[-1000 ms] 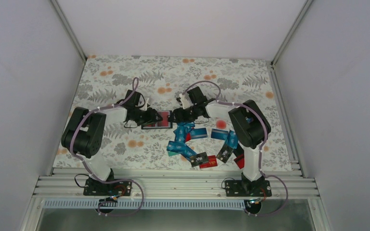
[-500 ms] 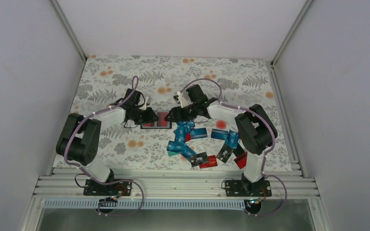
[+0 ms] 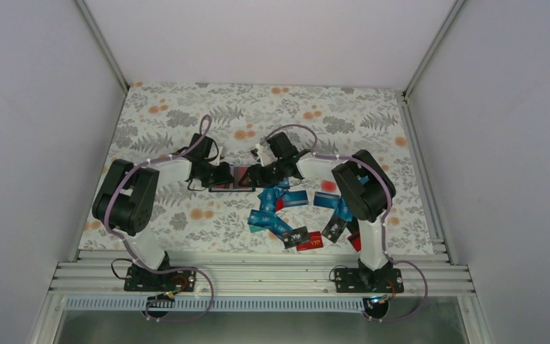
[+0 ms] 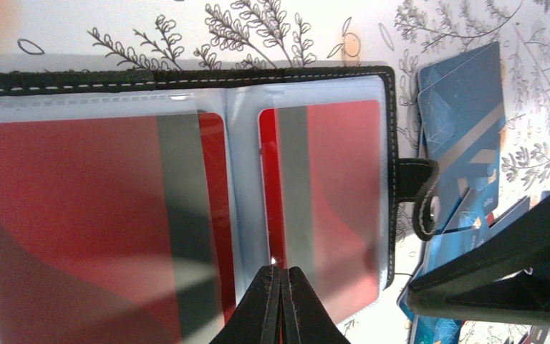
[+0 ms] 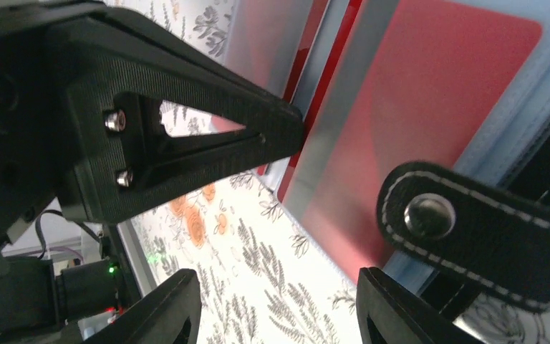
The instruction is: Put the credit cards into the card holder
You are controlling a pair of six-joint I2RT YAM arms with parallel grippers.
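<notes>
The card holder lies open on the flowered cloth, its black stitched edge framing clear sleeves. Red credit cards sit in both sleeves. My left gripper is shut, its tips pressed together over the inner edge of the right sleeve; nothing shows between them. My right gripper is open at the holder's right end, just below the snap strap, with only cloth between its fingers. In the top view the left gripper and right gripper meet over the holder. Loose credit cards, mostly blue, lie to the right.
Blue cards lie right beside the holder's strap end. More cards, red and black, are scattered towards the right arm's base. The left gripper's finger fills much of the right wrist view. White walls enclose the cloth.
My left gripper has closed from partly open to shut over the holder. My right arm has swung left, bringing its gripper closer to the holder's right end.
</notes>
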